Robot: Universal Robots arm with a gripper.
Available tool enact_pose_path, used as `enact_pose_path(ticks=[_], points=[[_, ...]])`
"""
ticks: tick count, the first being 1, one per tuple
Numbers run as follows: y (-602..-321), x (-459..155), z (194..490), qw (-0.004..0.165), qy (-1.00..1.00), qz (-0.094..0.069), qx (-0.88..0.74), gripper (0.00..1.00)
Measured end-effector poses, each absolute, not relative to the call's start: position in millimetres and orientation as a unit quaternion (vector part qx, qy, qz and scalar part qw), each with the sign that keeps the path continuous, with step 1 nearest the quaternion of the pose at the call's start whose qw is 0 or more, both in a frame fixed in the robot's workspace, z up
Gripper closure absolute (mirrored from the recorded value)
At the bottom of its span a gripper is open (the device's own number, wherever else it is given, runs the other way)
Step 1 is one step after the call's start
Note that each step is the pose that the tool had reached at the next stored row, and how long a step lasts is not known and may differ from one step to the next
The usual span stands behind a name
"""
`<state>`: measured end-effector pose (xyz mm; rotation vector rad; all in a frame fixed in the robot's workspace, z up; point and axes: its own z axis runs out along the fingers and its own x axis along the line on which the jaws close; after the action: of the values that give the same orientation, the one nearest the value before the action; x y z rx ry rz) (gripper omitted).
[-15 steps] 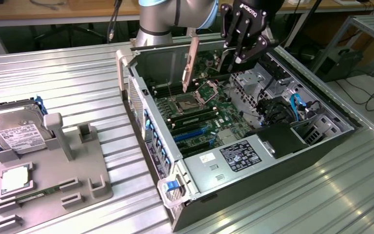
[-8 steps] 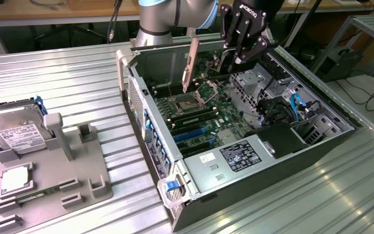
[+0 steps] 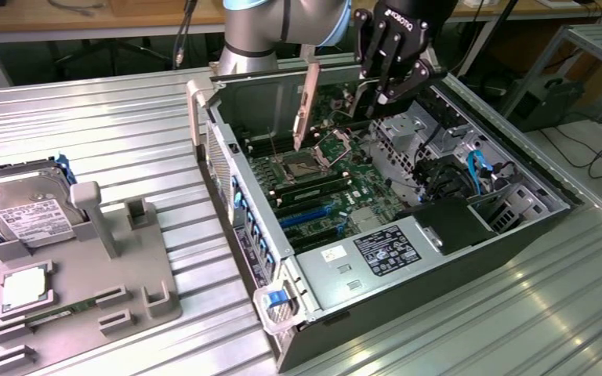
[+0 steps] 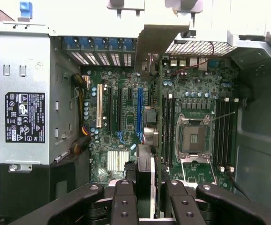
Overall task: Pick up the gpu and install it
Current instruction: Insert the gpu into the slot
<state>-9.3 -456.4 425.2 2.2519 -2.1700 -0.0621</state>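
Holding the card over the open case.
In the exterior view you see the black jaws pinching a thin flat dark gpu [image 3: 306, 110] by one end, its long pale metal bracket hanging down at the other. The card hovers tilted above the green motherboard [image 3: 322, 196] inside the open grey metal computer case [image 3: 220, 157], which lies on the ribbed silver bench [image 3: 103, 117]. Well apart, at the exterior view's left, a silver boxy hard drive with a white label [image 3: 19, 207] sits in a grey plastic tray [image 3: 123, 266]. In the wrist view your jaws press on either face of the gpu [image 4: 145, 164], seen edge-on between the long blue slot [image 4: 139, 112] and the square processor socket [image 4: 191, 138]. Whether it touches the board you cannot tell.
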Motion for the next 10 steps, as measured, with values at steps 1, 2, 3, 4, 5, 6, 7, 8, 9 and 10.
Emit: enact_pose_path(ticks=[1,2,3,4,5,6,7,8,9,10], points=[[-456.4,-9.3,424.8,0.007,-0.694,-0.020,0.720,0.72],[-456.4,-9.3,424.4,0.007,-0.694,-0.020,0.720,0.72],[-456.4,-9.3,424.0,0.007,-0.693,-0.020,0.720,0.72],[-456.4,-9.3,423.4,0.007,-0.693,-0.020,0.720,0.72],[-456.3,-9.3,423.1,0.007,-0.693,-0.020,0.721,0.72],[-456.4,-9.3,422.7,0.007,-0.693,-0.020,0.721,0.72],[-456.4,-9.3,422.5,0.007,-0.693,-0.020,0.721,0.72],[-456.4,-9.3,422.0,0.007,-0.693,-0.020,0.721,0.72],[-456.4,-9.3,421.7,0.007,-0.693,-0.020,0.721,0.72],[-456.4,-9.3,421.4,0.007,-0.693,-0.020,0.721,0.72]])
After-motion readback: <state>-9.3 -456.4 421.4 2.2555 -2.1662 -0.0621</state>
